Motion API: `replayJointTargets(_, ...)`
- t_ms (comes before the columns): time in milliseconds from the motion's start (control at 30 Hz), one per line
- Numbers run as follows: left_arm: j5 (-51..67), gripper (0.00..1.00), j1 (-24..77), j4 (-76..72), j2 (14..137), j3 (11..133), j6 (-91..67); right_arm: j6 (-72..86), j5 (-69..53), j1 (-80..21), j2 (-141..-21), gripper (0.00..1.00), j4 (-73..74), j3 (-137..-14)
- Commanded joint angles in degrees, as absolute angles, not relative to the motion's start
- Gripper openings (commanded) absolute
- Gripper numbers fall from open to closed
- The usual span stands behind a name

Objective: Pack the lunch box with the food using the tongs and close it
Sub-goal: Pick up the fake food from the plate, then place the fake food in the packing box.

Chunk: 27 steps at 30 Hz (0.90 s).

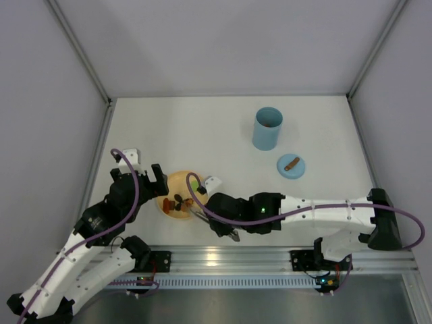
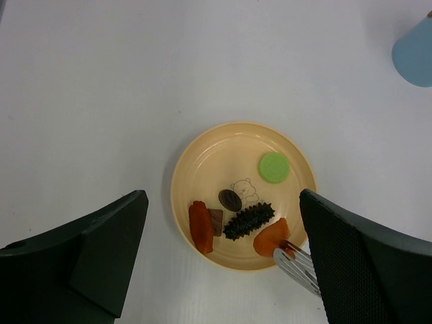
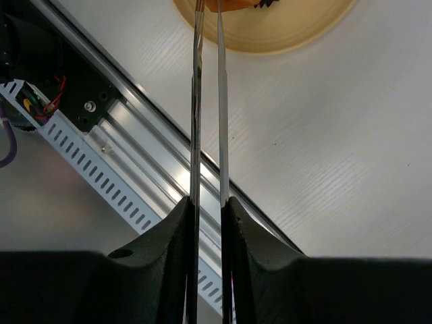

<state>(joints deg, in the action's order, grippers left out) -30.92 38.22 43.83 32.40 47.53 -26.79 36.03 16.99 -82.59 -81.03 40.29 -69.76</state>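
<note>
Right gripper (image 3: 208, 201) clamps the long, thin silver-grey metal tongs (image 3: 196, 101), its two black fingers squeezing the slim arms to a narrow slit. The tong tips reach over the near rim of the flat yellow-orange round plate (image 2: 181, 169) and touch a bite-sized orange food piece (image 2: 271, 236); whether it is truly pinched cannot be told. Beside it lie a black spiky piece (image 2: 248, 221), a small brown oval (image 2: 230, 199) and an orange-red strip (image 2: 200, 227) with a brown chunk (image 2: 215, 219) against it. A green disc (image 2: 274, 167) sits apart from these.

The right arm stretches low and leftward along the near edge of the white table (image 1: 202, 128), forearm almost level. The left arm bends up from its base, and the left gripper (image 1: 142, 181) hovers over the plate, fingers wide apart with nothing held.

The light blue cylindrical lunch box (image 1: 268, 128) stands upright and uncovered, well apart at the far right. Its round blue lid with a small brown handle (image 1: 291, 166) lies flat near it.
</note>
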Motion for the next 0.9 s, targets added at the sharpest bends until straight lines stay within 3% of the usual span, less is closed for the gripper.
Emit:
replayJointTargets(0, -31.38, 0.99, 38.5, 43.15, 32.08, 47.55, -26.81, 35.51, 19.6, -82.01, -78.22, 0.2, 40.43, -72.95)
replayJointTargets(567, -31.38, 0.99, 38.5, 43.15, 32.17, 47.64, -26.81, 32.61, 20.3, -75.59, -74.27, 0.18, 43.06, -76.02)
replayJointTargets(867, -31.38, 0.99, 38.58, 43.15, 32.17, 47.55, -26.81, 28.39, 18.54, -62.6, -70.85, 0.17, 46.14, -79.89)
